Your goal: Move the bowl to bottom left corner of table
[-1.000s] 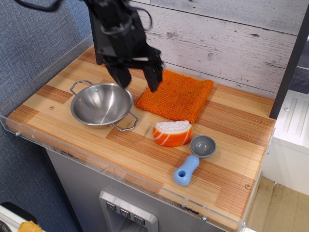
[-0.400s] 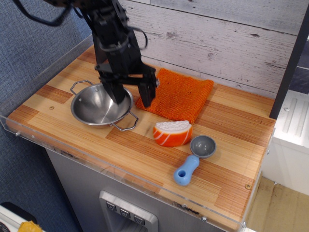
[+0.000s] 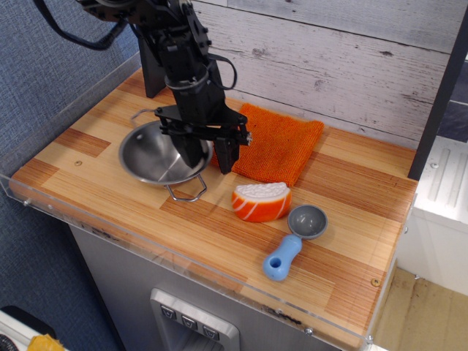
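Observation:
The shiny steel bowl point(image 3: 153, 152) with two wire loop handles sits on the left part of the wooden table point(image 3: 351, 219), one handle pointing to the front and one to the back. My black gripper point(image 3: 210, 165) comes down over the bowl's right rim. One finger point(image 3: 192, 155) is inside the bowl and the other point(image 3: 225, 156) is outside it, over the edge of the orange cloth. The fingers stand close on either side of the rim and seem to pinch it.
An orange cloth point(image 3: 274, 142) lies right of the bowl. An orange-and-white toy slice point(image 3: 261, 201) and a blue-handled grey scoop point(image 3: 294, 239) lie at the front right. A clear acrylic rim point(image 3: 110, 227) edges the table. A plank wall stands behind.
My gripper has come down and narrowed around the bowl's right rim. The bowl has shifted slightly right and turned, so its handles now point front and back.

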Available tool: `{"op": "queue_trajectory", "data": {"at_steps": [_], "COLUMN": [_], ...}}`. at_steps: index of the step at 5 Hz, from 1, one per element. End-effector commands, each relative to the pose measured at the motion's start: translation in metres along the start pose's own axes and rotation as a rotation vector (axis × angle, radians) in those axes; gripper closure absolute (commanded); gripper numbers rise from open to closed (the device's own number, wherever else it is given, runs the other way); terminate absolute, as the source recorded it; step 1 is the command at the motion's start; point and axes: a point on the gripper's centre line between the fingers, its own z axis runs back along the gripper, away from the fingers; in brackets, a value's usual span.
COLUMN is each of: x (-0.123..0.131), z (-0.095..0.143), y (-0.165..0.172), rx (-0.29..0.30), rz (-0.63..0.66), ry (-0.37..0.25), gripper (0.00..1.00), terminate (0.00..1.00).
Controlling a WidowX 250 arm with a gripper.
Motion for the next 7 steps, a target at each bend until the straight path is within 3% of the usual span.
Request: {"op": "queue_trajectory", "data": {"at_steps": [1,5,7], "x": [0.004,-0.009,-0.007], "z": [0.019,0.060,0.060], "y": [-0.011,-0.010,0.014], "rx": [0.008,0.015,0.055], "rz": [-0.053,-0.017,-0.005], "ry": [-0.048,-0.086,-0.108], "gripper": [1.00,1.00,1.00], "terminate": [0.00,0.00,0.00]}}
